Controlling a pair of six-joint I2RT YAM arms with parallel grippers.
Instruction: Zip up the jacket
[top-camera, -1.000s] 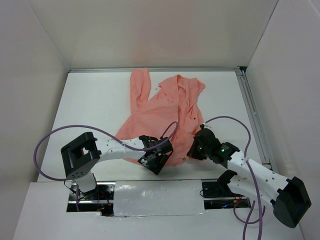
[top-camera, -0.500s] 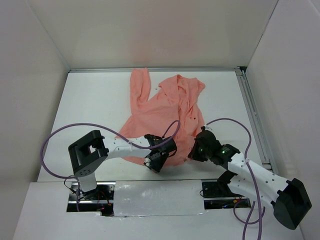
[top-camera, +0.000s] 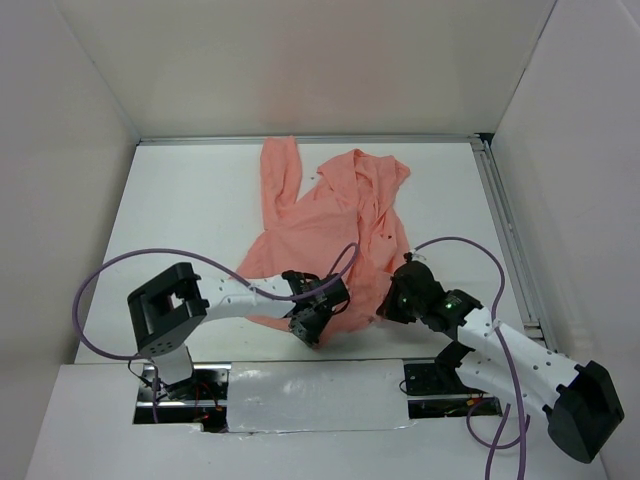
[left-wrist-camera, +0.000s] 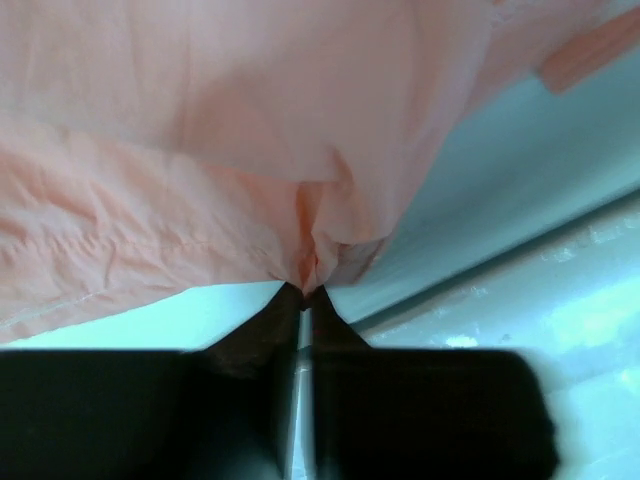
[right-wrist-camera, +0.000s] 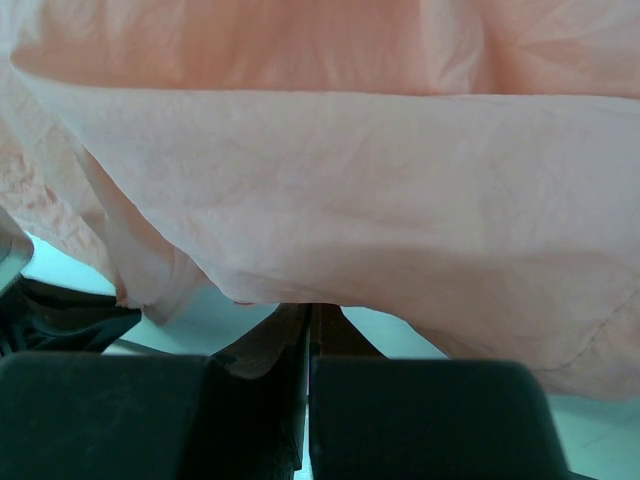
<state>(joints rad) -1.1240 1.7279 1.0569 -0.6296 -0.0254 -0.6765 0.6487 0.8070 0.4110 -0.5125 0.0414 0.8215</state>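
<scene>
Two arms reached in from the near edge of the white table (top-camera: 190, 215), both meeting the jacket's near hem. The left gripper (left-wrist-camera: 303, 292) was clenched on a small fold of that hem, the pink cloth puckering up from its tips. The right gripper (right-wrist-camera: 309, 306) was closed tight with its tips against the hem's right side; whether cloth was caught between them could not be told. Beyond both grippers, the jacket (top-camera: 335, 215) lay wrinkled across the middle of the table, spreading away toward the far wall. One sleeve (top-camera: 277, 172) stretched out on its left, reaching almost to the table's far edge.
</scene>
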